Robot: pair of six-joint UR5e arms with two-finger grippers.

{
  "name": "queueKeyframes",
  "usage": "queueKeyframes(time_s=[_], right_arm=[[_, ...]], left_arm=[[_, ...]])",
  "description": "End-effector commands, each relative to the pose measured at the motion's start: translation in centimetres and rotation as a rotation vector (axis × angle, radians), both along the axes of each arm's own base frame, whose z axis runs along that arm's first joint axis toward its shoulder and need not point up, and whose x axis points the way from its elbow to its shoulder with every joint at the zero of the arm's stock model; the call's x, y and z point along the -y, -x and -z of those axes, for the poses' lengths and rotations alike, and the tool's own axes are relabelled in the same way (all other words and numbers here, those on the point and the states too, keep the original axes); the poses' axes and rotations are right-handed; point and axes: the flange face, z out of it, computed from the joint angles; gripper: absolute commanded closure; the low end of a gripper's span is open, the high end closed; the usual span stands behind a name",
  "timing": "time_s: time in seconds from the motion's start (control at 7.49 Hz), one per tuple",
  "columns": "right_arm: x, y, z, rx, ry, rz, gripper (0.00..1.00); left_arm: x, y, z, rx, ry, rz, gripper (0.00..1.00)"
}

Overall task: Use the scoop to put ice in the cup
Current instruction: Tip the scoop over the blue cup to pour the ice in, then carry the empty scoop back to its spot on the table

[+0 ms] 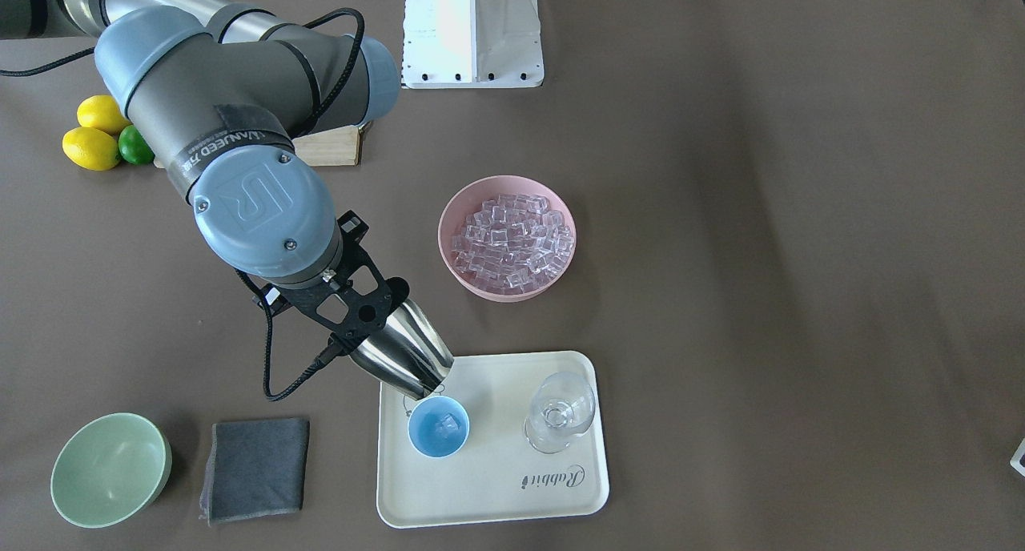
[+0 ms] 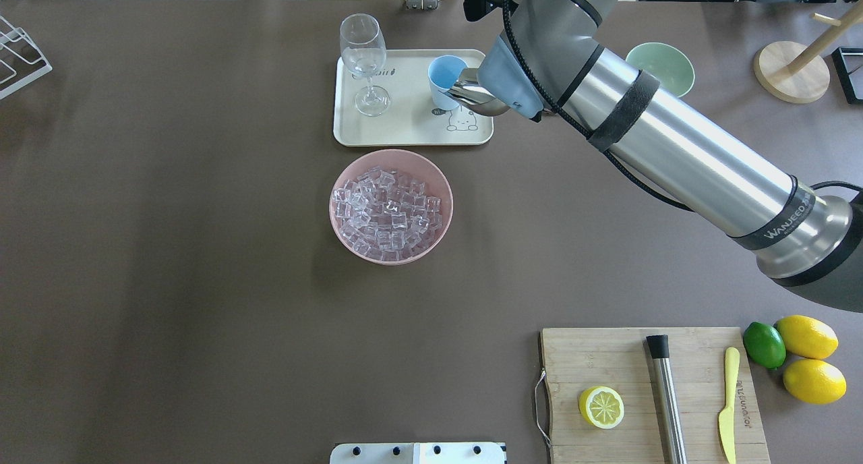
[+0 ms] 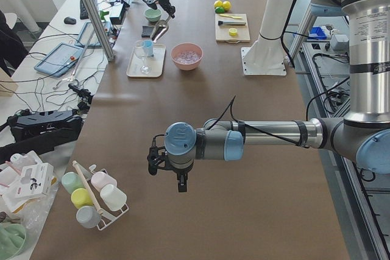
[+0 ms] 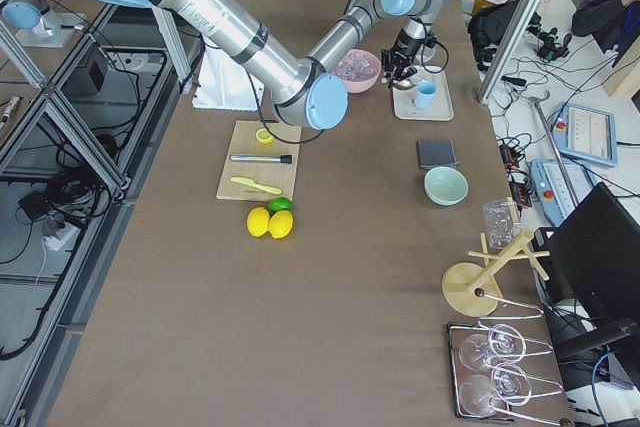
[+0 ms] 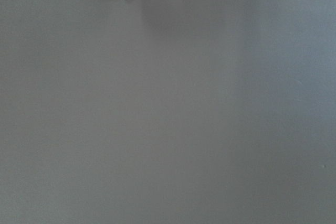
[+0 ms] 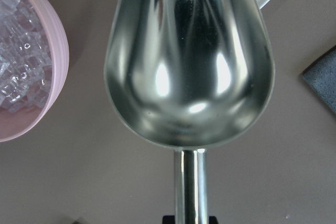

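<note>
1 scoop [image 6: 189, 61], empty, clamped by right gripper [image 1: 364, 325] | 1 cup [image 1: 420, 440], ice [image 1: 447, 425] inside | left gripper [image 3: 181, 182]: empty, open/closed state unclear

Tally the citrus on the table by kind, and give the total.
Whole lemons: 2
Limes: 1
Lemon halves: 1
Total: 4

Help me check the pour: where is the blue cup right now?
In the front-facing view the cup stands on the left half of the cream tray, just under the mouth of the tilted scoop, with the wine glass to its right.
</note>
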Motion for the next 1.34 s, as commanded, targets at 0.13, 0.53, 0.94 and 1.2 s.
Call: queueKeyframes(time_s=[0.13, 0.53, 0.94, 1.2], right_arm=[[-10.4, -8.5, -4.9, 0.020, 0.014, -0.119, 1.00], [-15.2, -12.4, -11.7, 0.005, 0.145, -0.294, 1.00], [-18.5, -14.9, -16.7, -0.006, 0.426, -0.742, 1.00], [-17.5, -13.9, -19.9, 0.036, 0.518, -0.891, 1.00]], left_arm=[[0.0, 0.0, 0.3, 0.000, -0.003, 0.001, 0.02], [-0.2, 0.0, -0.3, 0.000, 0.020, 0.001, 0.02], [-0.3, 0.1, -0.3, 0.002, 0.021, 0.002, 0.02], [-0.3, 0.0, -0.1, 0.005, 0.017, -0.001, 0.02]])
